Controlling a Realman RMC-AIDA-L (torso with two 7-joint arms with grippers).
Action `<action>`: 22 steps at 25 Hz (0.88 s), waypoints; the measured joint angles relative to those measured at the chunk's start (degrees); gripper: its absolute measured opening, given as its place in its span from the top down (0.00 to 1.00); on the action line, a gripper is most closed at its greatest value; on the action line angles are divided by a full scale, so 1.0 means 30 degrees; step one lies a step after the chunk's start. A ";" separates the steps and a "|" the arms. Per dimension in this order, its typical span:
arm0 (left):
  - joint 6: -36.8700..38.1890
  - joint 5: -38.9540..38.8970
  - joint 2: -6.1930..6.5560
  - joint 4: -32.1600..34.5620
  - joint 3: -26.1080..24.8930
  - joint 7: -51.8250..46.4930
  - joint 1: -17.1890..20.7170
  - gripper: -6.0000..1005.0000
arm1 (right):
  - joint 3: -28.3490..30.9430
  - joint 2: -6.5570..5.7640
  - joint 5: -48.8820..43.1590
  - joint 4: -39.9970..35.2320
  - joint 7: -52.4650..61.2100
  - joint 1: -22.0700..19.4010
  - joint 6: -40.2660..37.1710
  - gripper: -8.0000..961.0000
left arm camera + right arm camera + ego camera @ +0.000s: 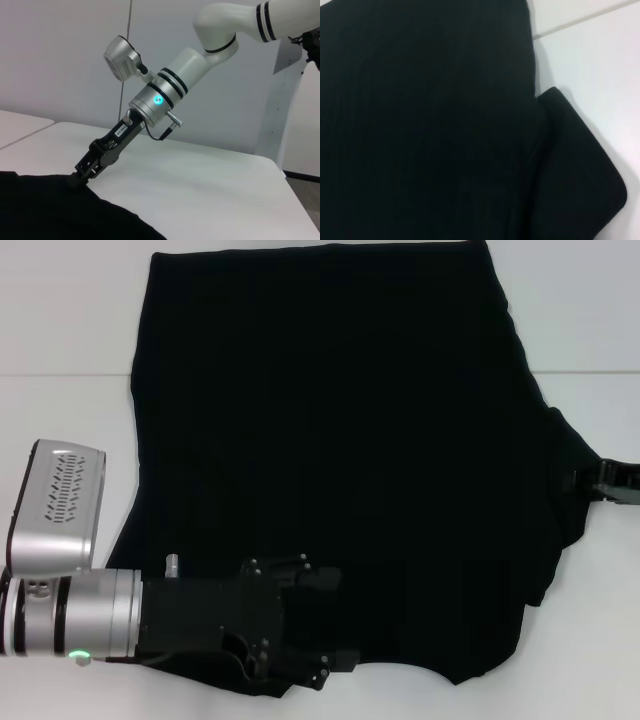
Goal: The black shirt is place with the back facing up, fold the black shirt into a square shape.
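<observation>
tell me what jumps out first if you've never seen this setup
The black shirt spread over most of the white table dominates. The left gripper sits over its near edge by the robot, while the right gripper touches the shirt's right edge, seemingly at a sleeve.

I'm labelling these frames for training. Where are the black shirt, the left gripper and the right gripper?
black shirt (pixel 340 420): head view, middle of the spread cloth.
left gripper (pixel 325 625): head view, between its fingertips, over the shirt's near edge.
right gripper (pixel 80 177): left wrist view, fingertips at the shirt's edge.
</observation>
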 joint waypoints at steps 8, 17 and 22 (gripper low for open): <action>-0.0096 -0.0001 0.0012 0.0001 -0.0113 0.0002 0.0106 0.07 | 0.0035 0.0035 0.0004 -0.0063 -0.0018 -0.0005 -0.0075 0.72; -0.0128 -0.0114 -0.0047 -0.0078 -0.0134 -0.0111 0.0308 0.07 | 0.0764 -0.0024 0.0167 -0.0476 -0.0642 -0.0614 -0.0070 0.95; 0.0046 -0.0149 -0.0086 -0.0091 -0.0515 -0.0254 0.0464 0.07 | 0.1869 -0.0349 0.0549 -0.0755 -0.1551 -0.1185 -0.0842 0.99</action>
